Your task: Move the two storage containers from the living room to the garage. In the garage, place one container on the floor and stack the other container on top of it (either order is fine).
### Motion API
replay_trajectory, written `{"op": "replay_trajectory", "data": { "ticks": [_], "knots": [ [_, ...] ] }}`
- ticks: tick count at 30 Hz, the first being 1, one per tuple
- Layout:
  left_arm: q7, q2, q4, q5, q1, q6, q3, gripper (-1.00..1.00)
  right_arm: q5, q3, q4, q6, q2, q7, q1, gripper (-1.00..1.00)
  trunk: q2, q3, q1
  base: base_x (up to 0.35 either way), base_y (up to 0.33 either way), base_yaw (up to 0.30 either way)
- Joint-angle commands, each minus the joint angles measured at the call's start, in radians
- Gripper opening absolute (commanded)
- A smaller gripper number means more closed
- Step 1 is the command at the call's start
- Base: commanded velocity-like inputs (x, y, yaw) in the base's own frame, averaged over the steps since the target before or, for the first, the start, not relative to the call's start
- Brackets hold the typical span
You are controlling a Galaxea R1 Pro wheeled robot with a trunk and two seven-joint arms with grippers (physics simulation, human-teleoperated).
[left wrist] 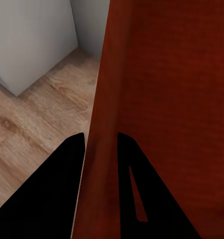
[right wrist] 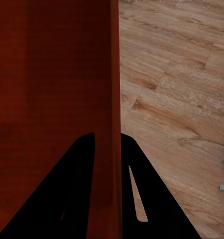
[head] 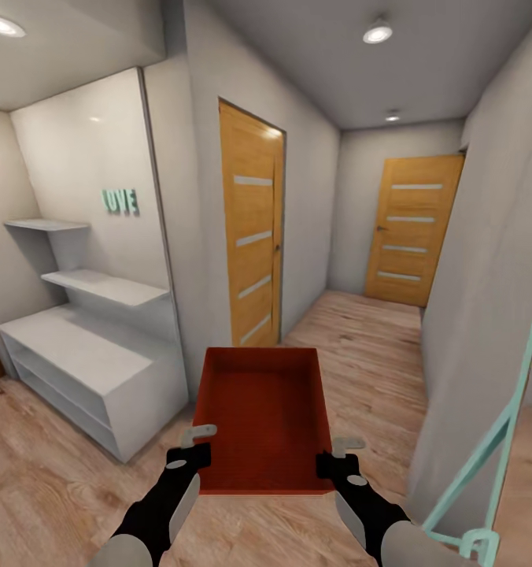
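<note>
While both arms carried the storage container (head: 264, 417) out in front over the wood plank floor (head: 360, 339) of a hallway, the left gripper (head: 193, 447) pinched its left wall and the right gripper (head: 338, 458) its right wall. With such thin-edge holds, a turn near the white shelf unit (head: 93, 370) or doors might have twisted the walls free.

teal letters (head: 120, 201) on white wall panel (head: 93, 165) — apparently "LOVE", first letter unclear

Home hallway: light wood plank floor (head: 360, 339), two slatted wooden interior doors (head: 253, 236), white built-in shelving unit (head: 85, 346), recessed ceiling lights (head: 378, 33).
</note>
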Motion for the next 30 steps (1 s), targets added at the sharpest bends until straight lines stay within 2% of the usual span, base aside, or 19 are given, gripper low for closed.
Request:
{"op": "replay_trajectory", "data": {
  "ticks": [1,18,30],
  "knots": [
    [0.010,0.020,0.001,0.018,0.000,0.005,0.018,-1.00,-0.002,-0.004,-0.003,-0.022,-0.009,-0.005,-0.001,-1.00,-0.001,0.000,0.001,0.322,0.071,-0.001],
    [0.010,0.020,0.001,0.018,0.001,0.005,0.018,-1.00,-0.002,-0.004,-0.003,-0.022,-0.010,-0.004,-0.001,-1.00,-0.001,0.000,0.001,0.322,0.071,0.000],
    [0.010,0.020,-0.001,0.018,0.001,0.004,0.018,-1.00,-0.002,-0.003,-0.003,-0.018,-0.009,-0.004,-0.001,-1.00,-0.001,0.000,0.001,0.322,0.071,-0.214]
  ]
}}
